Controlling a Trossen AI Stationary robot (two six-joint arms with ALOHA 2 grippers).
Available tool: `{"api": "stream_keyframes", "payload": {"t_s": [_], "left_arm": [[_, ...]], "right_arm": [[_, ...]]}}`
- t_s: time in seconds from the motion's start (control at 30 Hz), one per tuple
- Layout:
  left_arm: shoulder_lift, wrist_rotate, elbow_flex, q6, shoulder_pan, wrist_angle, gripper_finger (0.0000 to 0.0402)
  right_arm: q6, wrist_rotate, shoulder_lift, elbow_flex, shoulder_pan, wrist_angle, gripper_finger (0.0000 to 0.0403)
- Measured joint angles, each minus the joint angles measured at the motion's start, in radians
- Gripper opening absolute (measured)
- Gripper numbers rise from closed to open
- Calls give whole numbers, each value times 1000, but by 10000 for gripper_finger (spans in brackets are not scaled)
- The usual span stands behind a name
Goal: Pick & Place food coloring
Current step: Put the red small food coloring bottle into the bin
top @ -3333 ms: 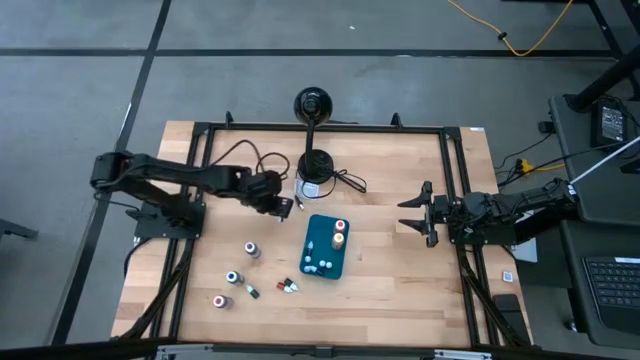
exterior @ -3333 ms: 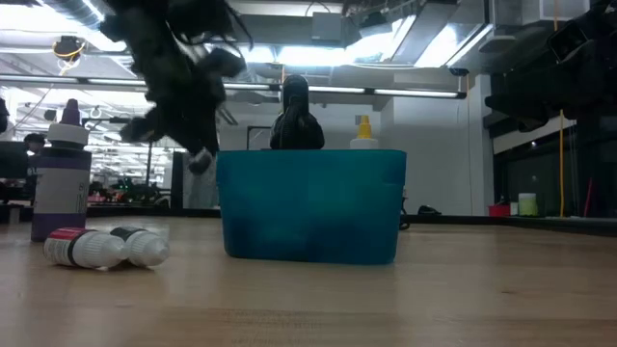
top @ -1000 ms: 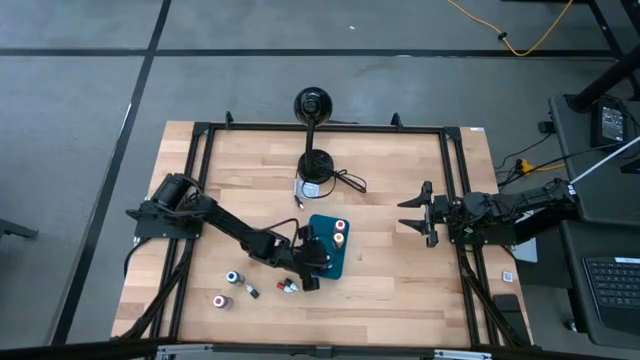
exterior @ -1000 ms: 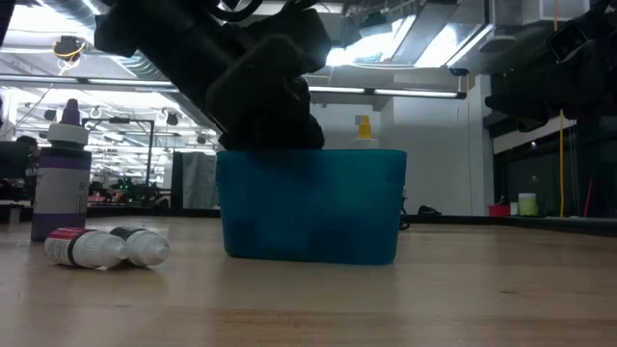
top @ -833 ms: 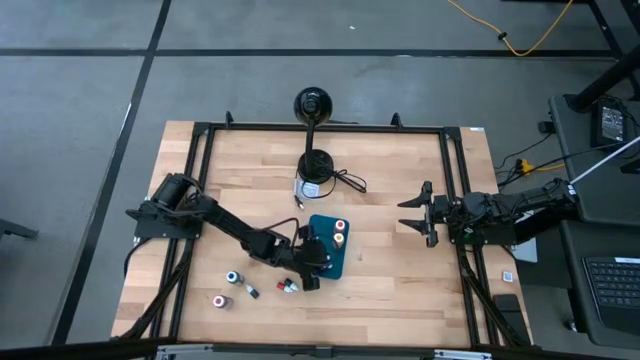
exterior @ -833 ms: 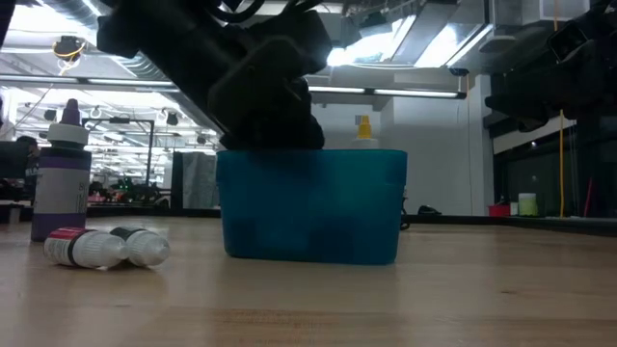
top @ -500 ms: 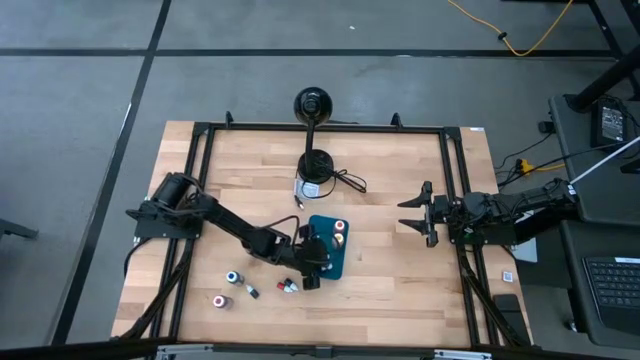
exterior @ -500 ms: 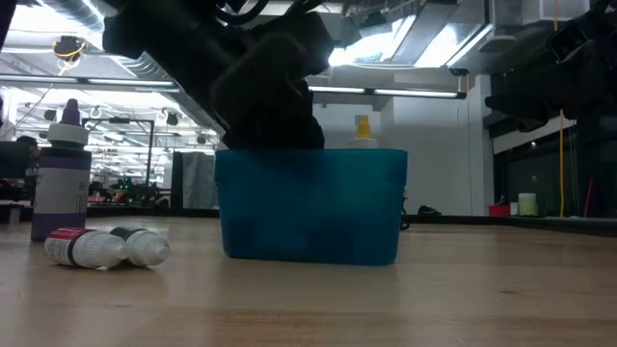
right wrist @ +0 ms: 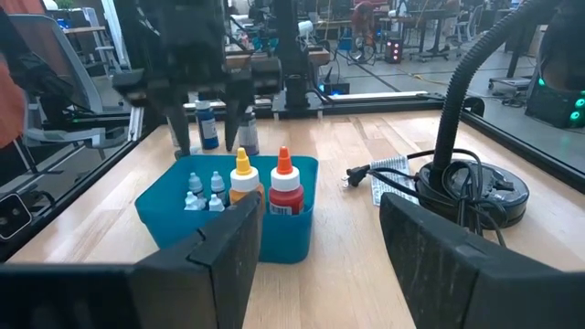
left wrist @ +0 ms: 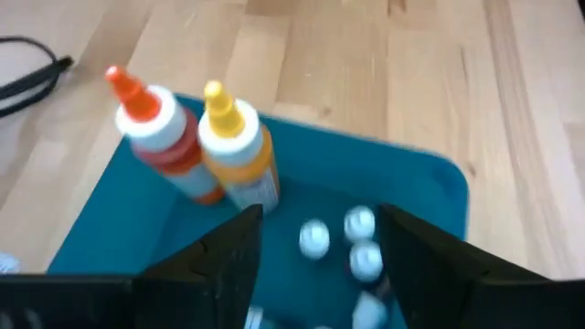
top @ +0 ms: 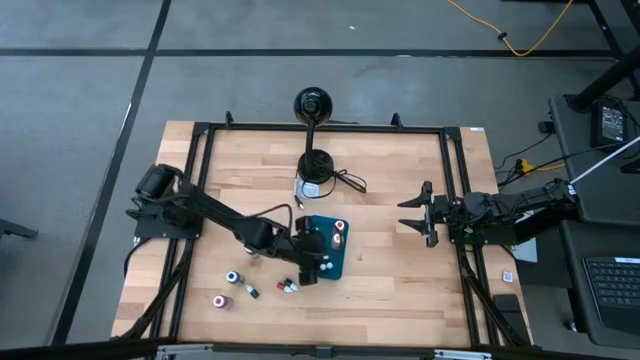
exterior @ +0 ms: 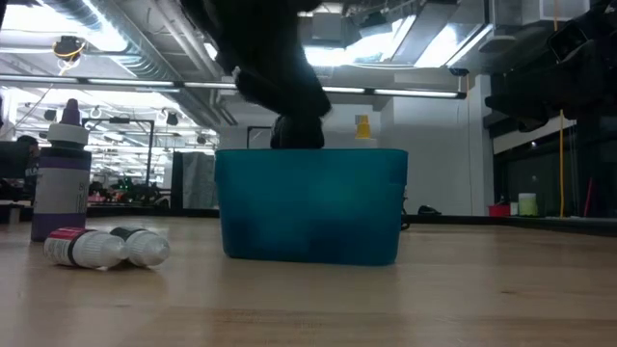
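Observation:
A teal tray (top: 338, 264) stands mid-table. In it stand an orange-tipped red bottle (left wrist: 164, 137) and a yellow-tipped one (left wrist: 236, 151), beside small white-capped food coloring bottles (left wrist: 313, 238). More food coloring bottles (top: 232, 277) stand or lie on the wood to the tray's left, three of them on their sides (exterior: 82, 248). My left gripper (left wrist: 315, 274) hangs open above the tray, tilted downward, with nothing between its fingers; the right wrist view also shows my left gripper (right wrist: 212, 123) above the tray. My right gripper (top: 420, 212) waits open by the table's right edge, pointing level.
A black lamp base with a coiled cable (top: 318, 168) stands behind the tray. A tall purple bottle (exterior: 60, 183) stands near the left front. Black frame rails (top: 455, 200) run along the table's sides. Bare wood lies to the right of the tray.
My left gripper has risen from low inside the tray to a spot clear above it. The tray and the bottles on the table have stayed in place.

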Motion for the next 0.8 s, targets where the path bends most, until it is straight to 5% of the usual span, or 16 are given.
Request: {"api": "stream_keyframes", "payload": {"t_s": [0.37,0.8], "left_arm": [[-150,191,3,-56,-15,-392,262],[-174,380,137,-560,-15,-789,263]], "right_arm": [[0,0,0,0,0,0,223],[0,0,0,0,0,0,223]]}}
